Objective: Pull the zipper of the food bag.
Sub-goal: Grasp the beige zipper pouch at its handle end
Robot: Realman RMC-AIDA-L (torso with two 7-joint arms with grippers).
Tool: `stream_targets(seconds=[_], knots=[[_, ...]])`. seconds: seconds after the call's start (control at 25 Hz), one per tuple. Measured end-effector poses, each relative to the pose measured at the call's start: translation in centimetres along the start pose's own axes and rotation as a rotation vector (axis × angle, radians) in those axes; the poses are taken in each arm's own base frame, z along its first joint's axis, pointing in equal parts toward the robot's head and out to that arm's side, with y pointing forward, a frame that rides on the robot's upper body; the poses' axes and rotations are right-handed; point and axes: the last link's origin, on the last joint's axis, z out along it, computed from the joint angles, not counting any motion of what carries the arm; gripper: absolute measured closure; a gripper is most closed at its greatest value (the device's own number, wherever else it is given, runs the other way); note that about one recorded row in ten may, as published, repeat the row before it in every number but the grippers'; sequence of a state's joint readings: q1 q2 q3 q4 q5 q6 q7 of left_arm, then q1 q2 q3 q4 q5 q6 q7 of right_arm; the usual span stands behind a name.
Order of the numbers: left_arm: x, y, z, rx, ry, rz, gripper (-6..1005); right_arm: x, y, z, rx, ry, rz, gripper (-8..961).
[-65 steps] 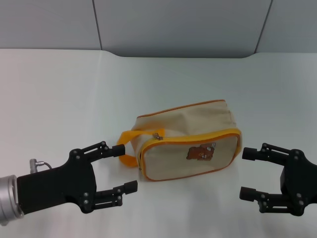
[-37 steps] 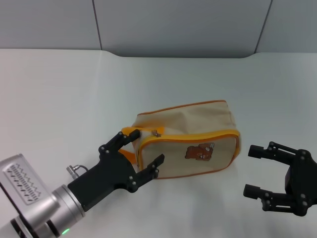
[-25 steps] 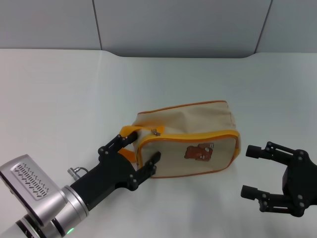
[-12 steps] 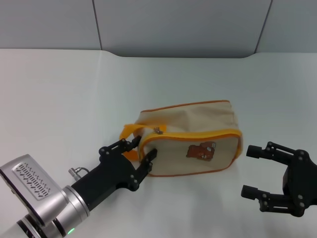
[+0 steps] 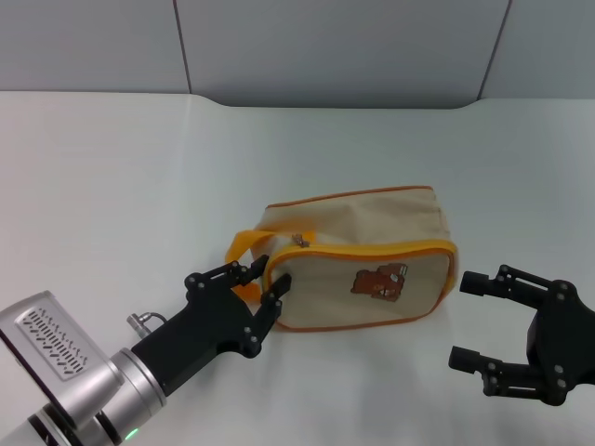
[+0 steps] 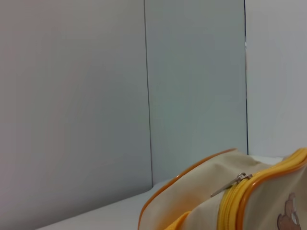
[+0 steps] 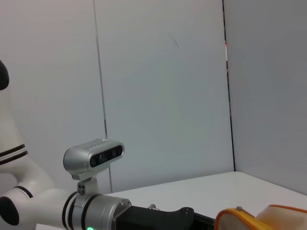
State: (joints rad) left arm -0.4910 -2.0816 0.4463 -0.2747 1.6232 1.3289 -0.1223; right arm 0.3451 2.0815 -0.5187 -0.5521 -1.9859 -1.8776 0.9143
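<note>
At the bag's near-left corner, left gripper (image 5: pixel 249 295) fingers narrowed around the yellow-trimmed edge (image 5: pixel 244 249), bracing the food bag (image 5: pixel 358 263) mid-desk (image 5: pixel 112 186). Right gripper (image 5: pixel 479 321) parked right, fingers spread. Best to hold firm, then draw the zipper (image 5: pixel 299 241) pull along its line.

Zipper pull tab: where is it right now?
Head view: the pull tab sits at the food bag's upper left corner, just above the left tool.

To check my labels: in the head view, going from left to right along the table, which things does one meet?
Left gripper → food bag → right gripper.
</note>
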Motion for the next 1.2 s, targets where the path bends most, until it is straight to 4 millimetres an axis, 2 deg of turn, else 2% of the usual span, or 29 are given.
stream_targets(seconds=[0.84,1.2], knots=[[0.7,0.0,-0.2,-0.013,0.05,0.016,828,0.0,0.1,0.0,-0.001,-0.003,0.003,123],[1.7,-0.4,-0.4,-0.047,0.114,0.068,862,-0.6,-0.1,0.2,0.055,-0.101,-0.051,123]])
